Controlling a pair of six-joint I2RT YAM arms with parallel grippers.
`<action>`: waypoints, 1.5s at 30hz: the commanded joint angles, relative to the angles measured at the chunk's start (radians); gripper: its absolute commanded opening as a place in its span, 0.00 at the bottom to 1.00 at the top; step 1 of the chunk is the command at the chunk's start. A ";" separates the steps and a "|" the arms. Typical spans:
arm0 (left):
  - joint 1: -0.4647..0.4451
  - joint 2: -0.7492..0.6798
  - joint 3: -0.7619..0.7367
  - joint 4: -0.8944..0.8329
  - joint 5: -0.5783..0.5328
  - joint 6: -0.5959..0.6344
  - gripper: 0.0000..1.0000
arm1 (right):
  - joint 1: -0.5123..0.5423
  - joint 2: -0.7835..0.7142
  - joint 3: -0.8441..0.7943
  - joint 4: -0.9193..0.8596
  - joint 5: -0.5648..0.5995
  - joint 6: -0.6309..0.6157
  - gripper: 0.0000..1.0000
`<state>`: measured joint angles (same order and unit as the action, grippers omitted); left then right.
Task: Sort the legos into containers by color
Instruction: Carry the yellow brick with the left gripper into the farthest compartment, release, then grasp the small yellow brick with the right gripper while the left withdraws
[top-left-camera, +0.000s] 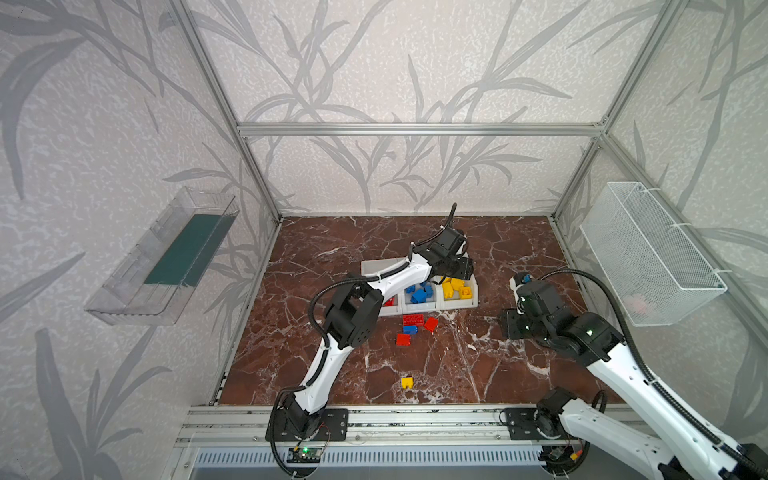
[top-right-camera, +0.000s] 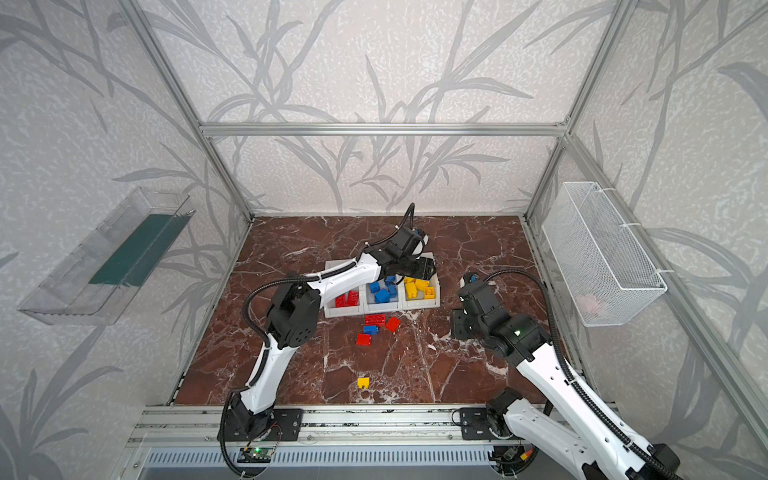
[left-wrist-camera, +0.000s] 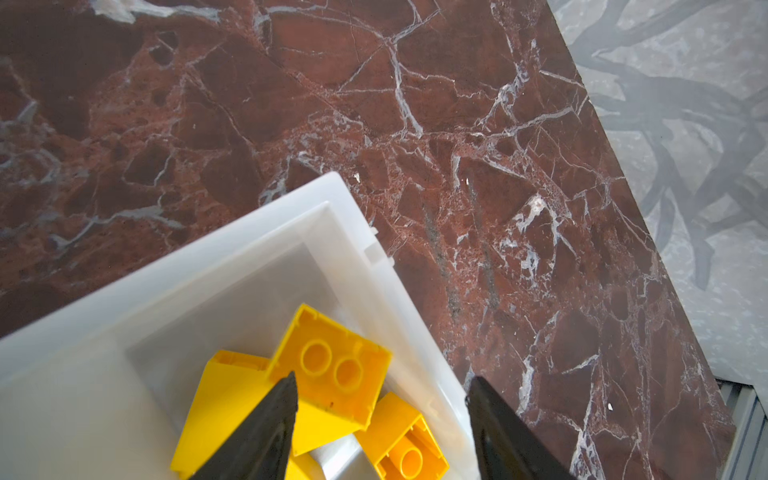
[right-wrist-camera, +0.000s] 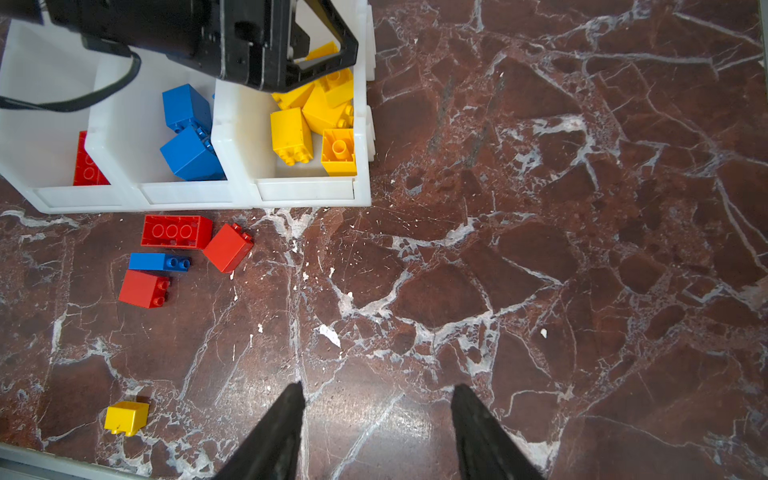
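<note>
Three joined white containers (top-left-camera: 457, 304) (right-wrist-camera: 305, 191) sit mid-table, holding red, blue (right-wrist-camera: 191, 151) and yellow legos (right-wrist-camera: 291, 133) in separate bins. My left gripper (left-wrist-camera: 382, 382) (top-left-camera: 459, 270) hovers open over the yellow bin (left-wrist-camera: 249, 232), nothing between its fingers; yellow bricks (left-wrist-camera: 332, 374) lie below it. In front of the bins lie three loose red bricks (right-wrist-camera: 176, 231) (right-wrist-camera: 228, 248) (right-wrist-camera: 144, 288) and a blue one (right-wrist-camera: 158, 262). A lone yellow brick (right-wrist-camera: 126, 417) (top-left-camera: 407, 382) rests nearer the front. My right gripper (right-wrist-camera: 377, 388) (top-left-camera: 509, 326) is open above bare table, right of the bins.
A clear tray (top-left-camera: 162, 257) hangs on the left wall and a wire mesh basket (top-left-camera: 652, 253) on the right wall. An aluminium rail (top-left-camera: 415, 419) runs along the table's front edge. My left arm (top-left-camera: 395, 278) crosses over the red bin.
</note>
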<state>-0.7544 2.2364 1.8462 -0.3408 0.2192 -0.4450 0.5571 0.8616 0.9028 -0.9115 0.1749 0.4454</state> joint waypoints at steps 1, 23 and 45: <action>0.014 -0.135 -0.073 0.058 -0.001 -0.007 0.68 | -0.005 0.000 0.006 -0.001 -0.029 -0.011 0.58; 0.252 -1.163 -1.071 0.037 -0.280 -0.056 0.72 | 0.621 0.501 0.030 0.244 -0.159 0.028 0.59; 0.264 -1.514 -1.277 -0.089 -0.374 -0.164 0.72 | 0.780 0.917 0.288 0.256 -0.152 -0.330 0.58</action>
<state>-0.4942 0.7406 0.5819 -0.3973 -0.1242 -0.5869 1.3315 1.7622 1.1641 -0.6342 0.0250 0.2008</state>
